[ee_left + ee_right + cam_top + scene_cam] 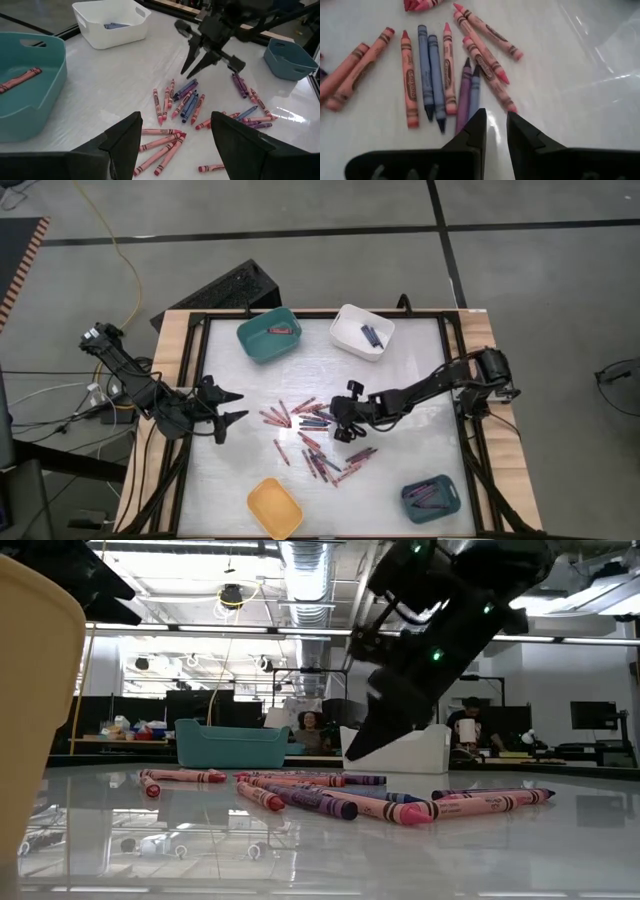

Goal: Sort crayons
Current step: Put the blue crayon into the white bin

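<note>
The crayons point(315, 435) lie loose in a scattered pile at the table's middle: red, pink, blue and purple sticks flat on the white top point(437, 75). My right gripper point(495, 122) hangs slanting down just over the pile's middle. Its fingers stand a narrow gap apart with only bare table between them, their tips beside a purple and a blue crayon. In the low view its fingertip point(353, 752) shows clear of the table. My left gripper point(175, 117) waits wide open at the table's left point(225, 410), holding nothing.
A teal bin point(270, 335) holding a red crayon stands at the far left. A white bin point(362, 330) with blue crayons stands at the far middle. A yellow bin point(275, 508) is at the near edge and a blue-grey bin point(432, 498) with purple crayons at the near right.
</note>
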{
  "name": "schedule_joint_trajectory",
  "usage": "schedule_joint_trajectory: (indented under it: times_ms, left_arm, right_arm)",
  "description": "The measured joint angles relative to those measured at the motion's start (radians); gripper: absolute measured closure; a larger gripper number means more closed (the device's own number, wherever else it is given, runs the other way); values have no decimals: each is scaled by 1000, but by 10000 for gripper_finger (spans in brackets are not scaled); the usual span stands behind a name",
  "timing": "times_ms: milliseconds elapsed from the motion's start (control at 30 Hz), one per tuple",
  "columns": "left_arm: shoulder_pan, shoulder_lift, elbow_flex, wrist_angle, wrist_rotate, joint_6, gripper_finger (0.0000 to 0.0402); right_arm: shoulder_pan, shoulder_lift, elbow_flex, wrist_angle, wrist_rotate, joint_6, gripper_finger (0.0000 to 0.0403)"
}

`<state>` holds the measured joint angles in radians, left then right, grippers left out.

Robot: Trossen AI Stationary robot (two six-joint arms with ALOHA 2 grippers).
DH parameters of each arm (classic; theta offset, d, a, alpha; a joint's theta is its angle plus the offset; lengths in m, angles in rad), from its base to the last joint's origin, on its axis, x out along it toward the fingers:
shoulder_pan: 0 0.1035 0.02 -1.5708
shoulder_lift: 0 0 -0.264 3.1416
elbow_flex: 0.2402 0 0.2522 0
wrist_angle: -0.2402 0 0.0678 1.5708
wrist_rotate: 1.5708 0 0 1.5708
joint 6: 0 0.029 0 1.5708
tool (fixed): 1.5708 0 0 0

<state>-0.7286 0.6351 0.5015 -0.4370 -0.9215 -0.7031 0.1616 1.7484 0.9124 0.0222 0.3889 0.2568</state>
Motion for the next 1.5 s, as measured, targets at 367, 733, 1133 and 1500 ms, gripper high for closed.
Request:
schedule_joint_trajectory:
  times_ms: [367,733,1133,1500]
  left_arm:
    - [0,6,0,-2,13,0,174]
    - [0,9,0,-1,20,-8,174]
    - [0,8,0,2,27,-16,174]
    - [0,9,0,1,23,-14,174]
  right_arm:
    - [18,71,1,27,-1,23,330]
    - [46,3,-1,54,60,34,330]
    - [55,72,-1,96,60,94,330]
    - [56,72,-1,44,58,119,330]
